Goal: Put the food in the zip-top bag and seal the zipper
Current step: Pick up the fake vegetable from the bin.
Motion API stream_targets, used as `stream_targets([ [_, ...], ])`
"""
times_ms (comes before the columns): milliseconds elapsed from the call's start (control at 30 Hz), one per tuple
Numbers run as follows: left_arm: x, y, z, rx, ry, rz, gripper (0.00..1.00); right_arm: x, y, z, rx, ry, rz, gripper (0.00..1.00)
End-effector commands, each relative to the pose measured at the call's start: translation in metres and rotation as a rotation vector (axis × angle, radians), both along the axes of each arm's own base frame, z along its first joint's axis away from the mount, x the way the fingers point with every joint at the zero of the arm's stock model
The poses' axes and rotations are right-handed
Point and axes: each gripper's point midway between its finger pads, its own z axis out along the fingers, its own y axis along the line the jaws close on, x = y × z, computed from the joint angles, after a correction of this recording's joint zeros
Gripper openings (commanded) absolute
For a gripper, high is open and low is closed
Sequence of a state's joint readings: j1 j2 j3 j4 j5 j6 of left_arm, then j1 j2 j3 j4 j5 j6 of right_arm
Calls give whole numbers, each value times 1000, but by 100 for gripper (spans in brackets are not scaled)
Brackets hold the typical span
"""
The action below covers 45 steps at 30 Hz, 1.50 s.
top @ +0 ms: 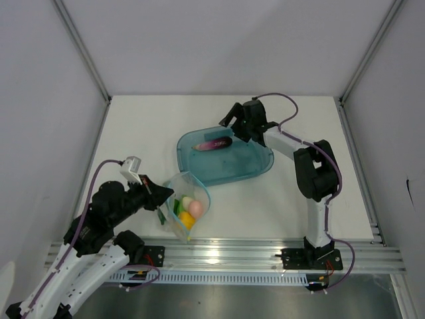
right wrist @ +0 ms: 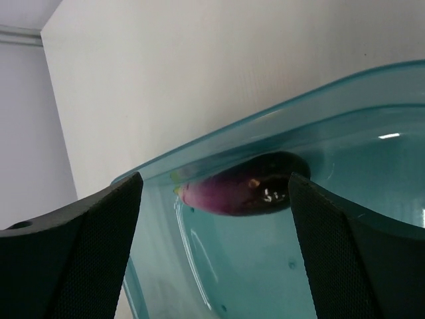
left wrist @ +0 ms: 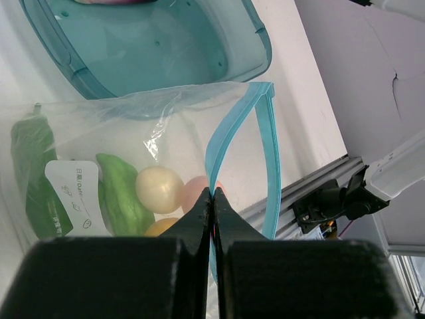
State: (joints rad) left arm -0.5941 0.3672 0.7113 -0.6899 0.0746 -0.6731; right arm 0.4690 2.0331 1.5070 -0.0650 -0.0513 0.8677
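**Purple eggplant in the tray, the other food in the bag**

Purple eggplant [top: 212,143] lies alone in the teal tray [top: 252,169], close to the far rim, with its length along this rim. The right hand [top: 234,125] hangs over that rim. Its two fingers [right wrist: 99,246] are spread wide and nothing is between them. In the right wrist view the eggplant appears in the gap between the fingers, low beside the tray wall, and they do not touch it.

The zip-top bag [top: 188,206] stands on the white surface [top: 279,212], just beside the near corner of the tray, and its mouth is open. The left hand [left wrist: 212,199] is clenched on the zipper [left wrist: 265,153]; it pinches one side of the light teal strip, and the other side curves away from it. Inside the bag are the cream egg [left wrist: 159,189], the pink ball [left wrist: 199,189], the orange-yellow ball [left wrist: 163,227], the bright green chunk [left wrist: 123,193] and the dark green long vegetable [left wrist: 33,166]. A white label [left wrist: 73,196] on the bag wall covers part of the two green pieces.
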Motion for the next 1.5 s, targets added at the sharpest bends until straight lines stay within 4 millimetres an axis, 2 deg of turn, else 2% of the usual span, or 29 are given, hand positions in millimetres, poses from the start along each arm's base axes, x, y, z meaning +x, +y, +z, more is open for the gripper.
stream_targets([
  [0,5,-2,1,-8,-14,6,1,17,15,12,141,-40,-8,91],
  [200,8,-2,-3,2,-6,12,1,15,17,-23,161,29,-30,89],
  [300,10,-5,-6,2,3,6,1,11,17,-34,165,36,-54,88],
  [567,9,-4,-9,7,7,6,1,4,10,-39,73,8,-61,88],
  [700,9,-5,-12,7,11,3,1,-6,10,-34,31,-10,-42,88],
  [767,8,-5,-12,7,13,2,1,-8,5,-37,-37,-16,-59,88],
  [833,8,-5,-12,5,14,1,1,-12,8,-34,-72,-25,-56,88],
  [867,8,-5,-13,5,15,-1,1,-12,2,-34,-127,-26,-82,88],
  [1000,6,-7,-13,-2,18,-12,0,-19,0,-31,-232,-24,-94,89],
  [1167,5,-7,-15,-5,24,-10,0,-23,10,-38,-191,23,-91,89],
  [1267,5,-8,-14,-11,27,-15,1,-21,18,-48,-154,57,-104,89],
  [1467,2,-6,-14,-9,30,-11,1,-15,29,-57,-61,89,-139,89],
])
